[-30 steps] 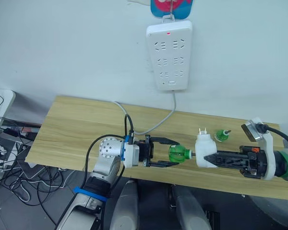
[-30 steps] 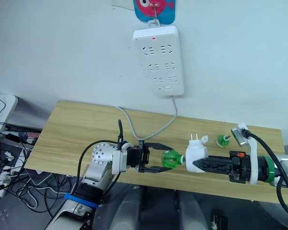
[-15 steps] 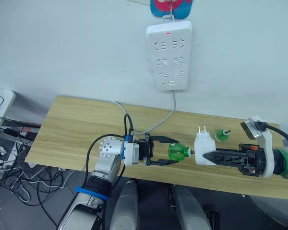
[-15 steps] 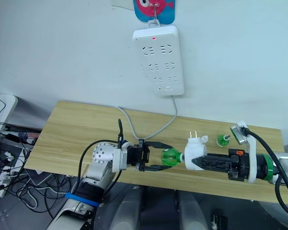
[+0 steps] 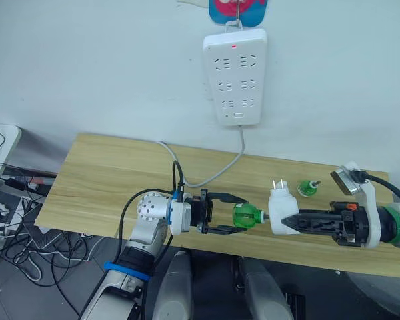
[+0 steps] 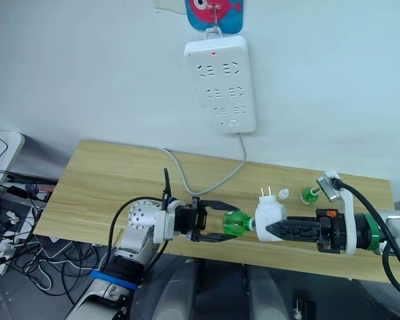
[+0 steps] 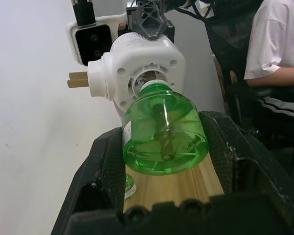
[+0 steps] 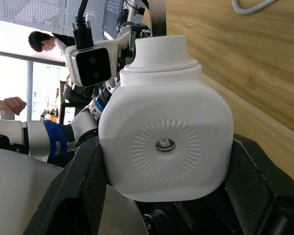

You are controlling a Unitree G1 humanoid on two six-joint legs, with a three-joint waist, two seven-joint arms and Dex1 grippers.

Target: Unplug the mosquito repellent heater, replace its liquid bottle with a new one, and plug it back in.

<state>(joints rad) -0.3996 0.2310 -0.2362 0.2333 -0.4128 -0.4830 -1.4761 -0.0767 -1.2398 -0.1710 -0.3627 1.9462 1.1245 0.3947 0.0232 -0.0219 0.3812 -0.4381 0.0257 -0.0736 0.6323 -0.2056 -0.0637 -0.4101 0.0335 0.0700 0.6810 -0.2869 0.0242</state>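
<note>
Left eye view, working from the left of the frame across: my left gripper [image 5: 228, 213] sits low and just left of centre, over the front edge of the wooden table [image 5: 107, 173], with its two black fingers closed around the body of a green bottle [image 5: 247, 216]. I judge this to be the new one, its cap already off, because the small white cap [image 6: 284, 193] lies loose on the table further back. The bottle lies on its side, long axis running left to right across the frame, neck pointing right toward the heater.

In the left wrist view the neck meets the round socket of the mosquito repellent heater [image 7: 137, 81], so I read this as the insertion step, both pieces held level and coaxial so the bottle can go straight in.

Right of centre, my right gripper [image 5: 288, 220] clamps the heater from its far side, the socket facing left and the two prongs [image 5: 277, 183] pointing up toward the wall.

Behind the heater, the old bottle [image 5: 307, 189] stands on the table, well apart from the work. Upper centre, the power strip [image 5: 235, 75] hangs on the wall, its sockets free for plugging back in.
</note>
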